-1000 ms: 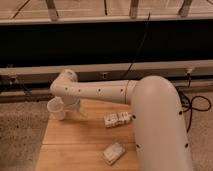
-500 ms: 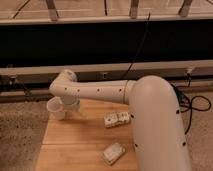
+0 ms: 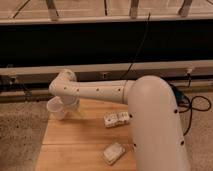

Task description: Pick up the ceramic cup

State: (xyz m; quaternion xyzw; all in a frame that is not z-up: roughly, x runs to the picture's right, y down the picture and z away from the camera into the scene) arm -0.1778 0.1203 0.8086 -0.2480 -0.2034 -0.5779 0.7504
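Observation:
The ceramic cup is a small plain white cup at the far left corner of the wooden table. My white arm reaches across the table to it from the right. The gripper is at the arm's far end, right against the cup's right side, mostly hidden under the wrist. The cup sits at the table's edge and looks slightly tilted.
A white packet with brown print lies mid-table. A second white packet lies near the front edge. A speckled floor is to the left. A dark wall with metal rails and cables runs behind.
The arm and cup stay almost where they were; the wrist has shifted very slightly over the cup.

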